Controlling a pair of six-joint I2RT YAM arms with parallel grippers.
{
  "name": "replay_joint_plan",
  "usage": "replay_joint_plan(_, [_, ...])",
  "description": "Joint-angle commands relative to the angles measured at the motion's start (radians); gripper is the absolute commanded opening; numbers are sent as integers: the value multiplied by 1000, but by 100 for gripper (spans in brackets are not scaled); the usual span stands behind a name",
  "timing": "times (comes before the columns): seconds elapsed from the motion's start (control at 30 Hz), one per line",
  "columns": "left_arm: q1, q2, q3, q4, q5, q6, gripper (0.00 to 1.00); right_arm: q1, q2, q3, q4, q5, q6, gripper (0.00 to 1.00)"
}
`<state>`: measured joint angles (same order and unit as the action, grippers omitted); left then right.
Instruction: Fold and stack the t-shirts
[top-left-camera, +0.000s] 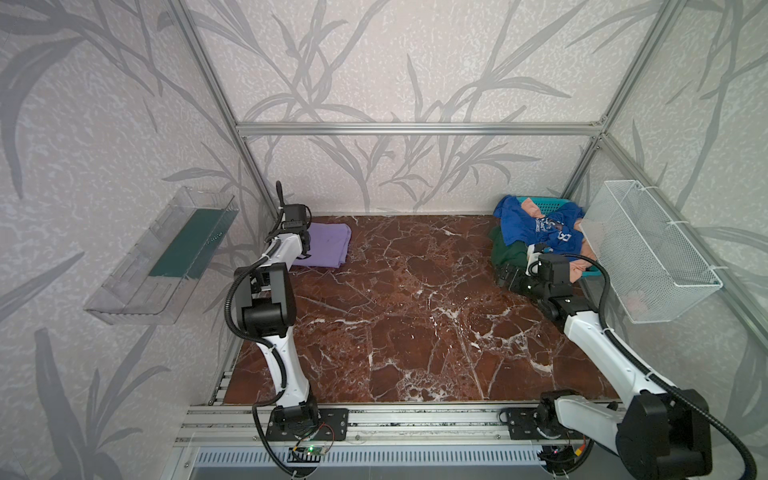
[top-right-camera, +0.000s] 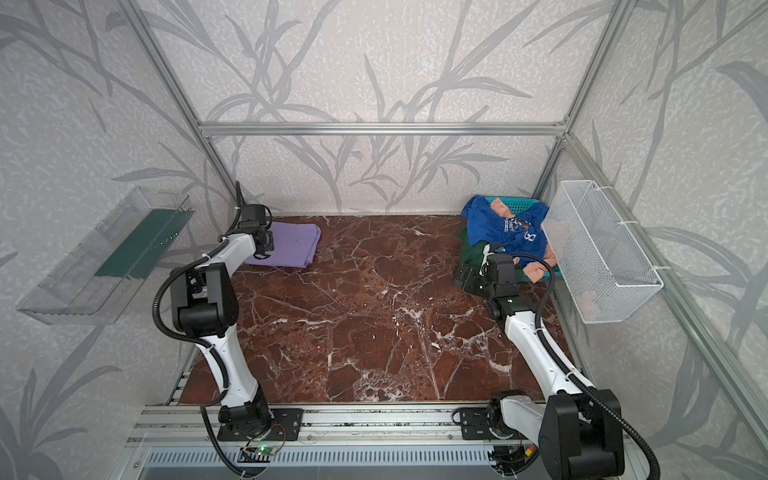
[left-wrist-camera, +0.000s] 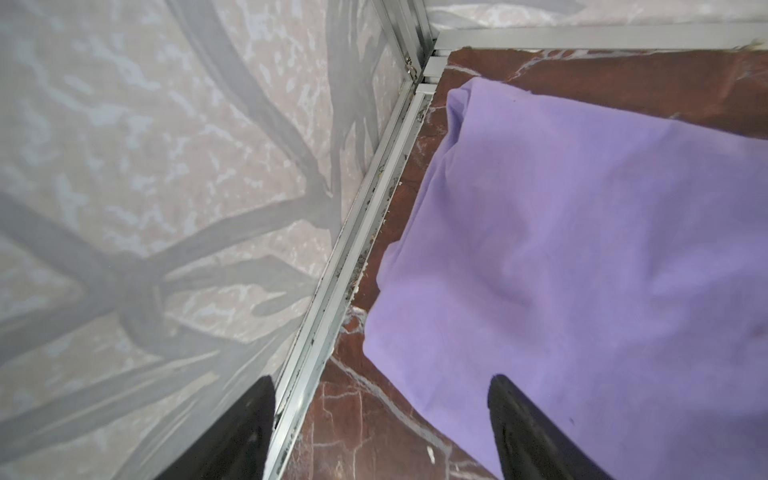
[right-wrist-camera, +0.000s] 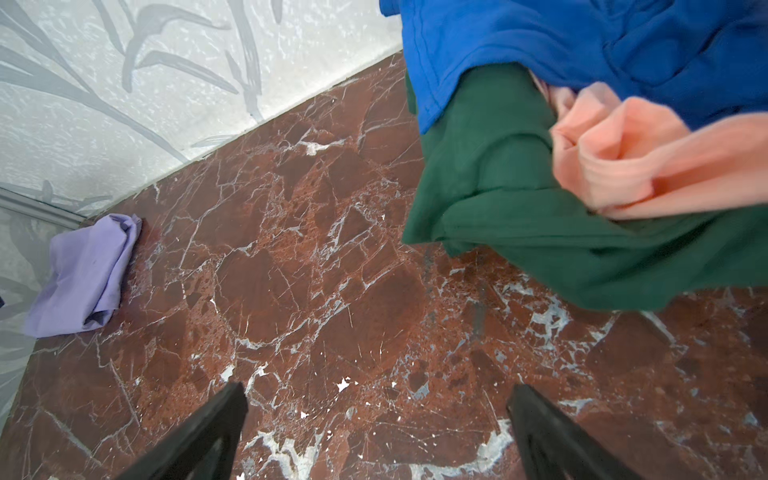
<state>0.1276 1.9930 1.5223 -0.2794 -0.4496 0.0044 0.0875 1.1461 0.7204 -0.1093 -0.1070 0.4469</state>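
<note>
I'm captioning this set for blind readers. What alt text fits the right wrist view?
Crumpled shirts in a heap, blue shirt and peach shirt lying over green shirt, spill onto a red marble table. The right gripper hangs open and empty over bare table near the heap. A folded lavender shirt lies far off by the wall.

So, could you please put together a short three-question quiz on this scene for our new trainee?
1. True or false: the lavender shirt lies folded by itself, across the table from the teal basket.
2. Which shirt at the basket carries white print? A) green B) blue C) peach
3. Fill in: the left gripper and the right gripper both stand ____, holding nothing.

Key:
1. True.
2. B, the blue shirt.
3. Open.
</note>
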Motion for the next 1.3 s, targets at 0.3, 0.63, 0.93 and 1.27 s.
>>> replay_joint_plan(0.3, [-95, -505, -737, 601, 168, -230, 81, 19, -21, -232, 410, 145, -175, 99])
replay_joint_plan(0.63, [-95, -580, -888, 692, 237, -167, 81, 29, 38, -342, 609, 268, -232, 99])
replay_joint_plan(0.93, [-98, -732, -1116, 958, 324, -134, 92, 29, 237, -347, 869, 305, -232, 99])
replay_joint_plan(1.27, [-99, -810, -1214, 1045, 423, -95, 92, 28, 433, -448, 1261, 317, -478, 99])
